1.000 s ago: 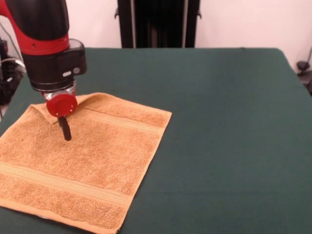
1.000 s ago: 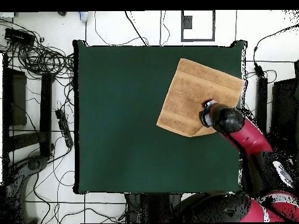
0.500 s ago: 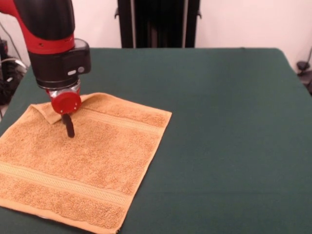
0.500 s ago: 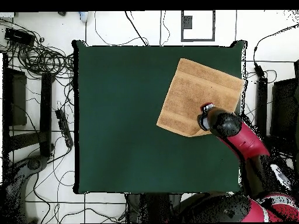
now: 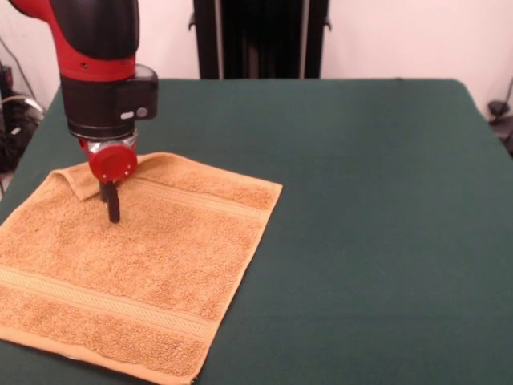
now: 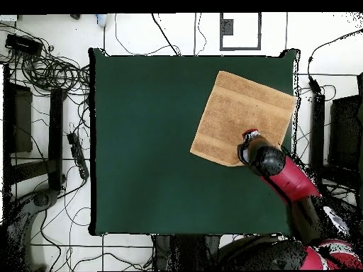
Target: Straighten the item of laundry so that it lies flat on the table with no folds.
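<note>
A big tabletop [image 5: 377, 200] covered in smooth dark green cloth fills most of the front view. Behind it is a pale wall and a tall black stand [image 5: 260, 38]. From above, the floor [image 6: 177, 32] around the tabletop is white with dark lines, and many black cables [image 6: 42, 67] lie on it. The towel [image 5: 152, 265] is orange-tan, almost square, and fuzzy like a bath towel. It lies at the left side of the tabletop in the front view, reaching toward the near edge. Two flat woven bands run across it, one near the far edge and one near the close edge, with a thin hem all around. Most of it lies flat, but the far left corner is folded over. The red and black arm [image 5: 100, 64] comes down right there. Its gripper [image 5: 113, 210] shows two thin dark fingers, one partly behind the other, though it is fully open, touching the towel just beside the folded corner.
</note>
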Available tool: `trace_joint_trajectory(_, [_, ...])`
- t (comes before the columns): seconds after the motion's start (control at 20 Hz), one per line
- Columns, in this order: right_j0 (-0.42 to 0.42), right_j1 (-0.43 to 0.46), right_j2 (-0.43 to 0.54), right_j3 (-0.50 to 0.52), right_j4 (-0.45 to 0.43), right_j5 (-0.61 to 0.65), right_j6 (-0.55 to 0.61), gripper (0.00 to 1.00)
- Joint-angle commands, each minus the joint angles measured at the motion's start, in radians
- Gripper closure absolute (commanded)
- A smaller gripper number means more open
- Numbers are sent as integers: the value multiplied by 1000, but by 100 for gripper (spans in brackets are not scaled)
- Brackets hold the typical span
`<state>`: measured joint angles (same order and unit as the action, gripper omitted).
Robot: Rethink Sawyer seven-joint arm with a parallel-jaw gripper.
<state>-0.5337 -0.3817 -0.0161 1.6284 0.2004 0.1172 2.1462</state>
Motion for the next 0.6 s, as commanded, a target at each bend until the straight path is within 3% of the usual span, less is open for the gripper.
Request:
trace_joint_trajectory(0.05, [7,67,98,136,58,-65,251,0])
trace_joint_trajectory(0.6, [10,33,95,181,74,-72,250,0])
